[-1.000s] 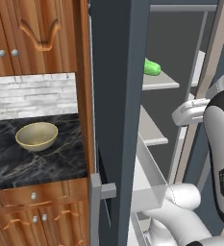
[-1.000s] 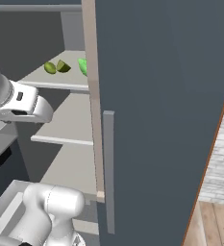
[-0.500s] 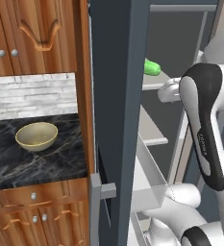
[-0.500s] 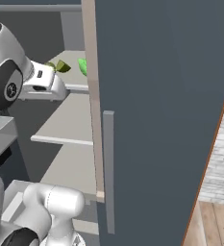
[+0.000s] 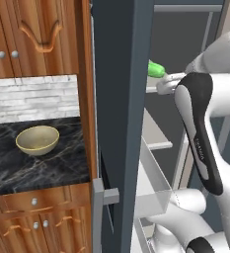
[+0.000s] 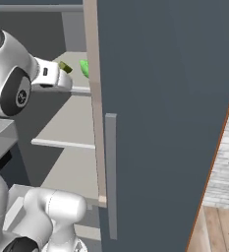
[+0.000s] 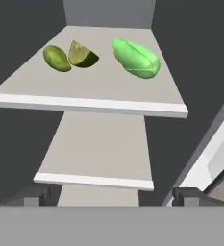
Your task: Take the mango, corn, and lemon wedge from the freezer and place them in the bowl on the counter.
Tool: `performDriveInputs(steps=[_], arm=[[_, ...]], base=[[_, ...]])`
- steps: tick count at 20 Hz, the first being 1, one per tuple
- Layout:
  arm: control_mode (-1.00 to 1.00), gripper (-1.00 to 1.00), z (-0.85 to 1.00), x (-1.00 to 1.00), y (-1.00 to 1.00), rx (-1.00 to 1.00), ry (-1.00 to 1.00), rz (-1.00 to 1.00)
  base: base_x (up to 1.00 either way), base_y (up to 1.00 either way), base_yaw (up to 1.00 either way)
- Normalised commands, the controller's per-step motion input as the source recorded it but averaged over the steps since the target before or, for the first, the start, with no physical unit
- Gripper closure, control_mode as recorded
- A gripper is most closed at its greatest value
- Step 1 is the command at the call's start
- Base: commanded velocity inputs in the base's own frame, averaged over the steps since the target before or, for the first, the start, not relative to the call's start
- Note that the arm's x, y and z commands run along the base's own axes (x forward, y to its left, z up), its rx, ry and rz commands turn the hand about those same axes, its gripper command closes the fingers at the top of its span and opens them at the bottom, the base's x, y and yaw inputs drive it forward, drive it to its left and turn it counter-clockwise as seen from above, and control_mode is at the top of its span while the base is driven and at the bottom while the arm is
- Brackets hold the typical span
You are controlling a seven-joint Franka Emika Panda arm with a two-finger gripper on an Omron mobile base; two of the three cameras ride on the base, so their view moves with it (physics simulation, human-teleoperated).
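**Step in hand** — reaching into the open freezer for the first pick. Nothing is held; the gripper has its fingers spread wide, tips at 7 and 5 o'clock in the hand view, well short of the produce.

**Task items, hand view, top shelf:**
- mango — olive-green oval, 11 o'clock, just beside the wedge, possibly touching.
- lemon wedge — yellow-green, darker rind, at about 11–12 o'clock.
- corn — judged to be the bright green husked item at 1 o'clock, apart from the other two.

**Destination** — bowl on the counter, at 9 o'clock in the left base view, with nothing visible in it.

**Next move, as judged** — advance and rise toward the top shelf, centre the fingers over one item, then close. The corn stands clear and looks the easier pick; mango and wedge sit close enough that the fingers may nudge one while taking the other.

**Hard to make out:**
- The right base view shows the wedge as a small olive speck past the hand, the corn cut off by the door edge.
- The left base view shows the corn's green tip alone.
- Whether the mango touches the wedge — cannot tell.
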Motion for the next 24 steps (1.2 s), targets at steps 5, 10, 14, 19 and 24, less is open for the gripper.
performDriveInputs(steps=[5, 10, 14, 19, 24], arm=[[-1.0, -1.0, 0.15, 0.63, 0.0, 0.03, -0.08, -0.01], [-1.0, -1.0, 0.28, 0.47, -0.02, 0.0, 0.01, -0.01], [-1.0, -1.0, 0.19, 0.49, -0.06, 0.0, 0.03, 0.0], [-1.0, -1.0, 0.03, 0.47, -0.05, 0.0, 0.07, -0.02], [-1.0, -1.0, 0.0, 0.4, -0.01, 0.0, 0.05, -0.06]], base=[[0.0, 0.0, 0.0], [0.0, 0.0, 0.0], [0.0, 0.0, 0.0], [0.0, 0.0, 0.0], [0.0, 0.0, 0.0]])
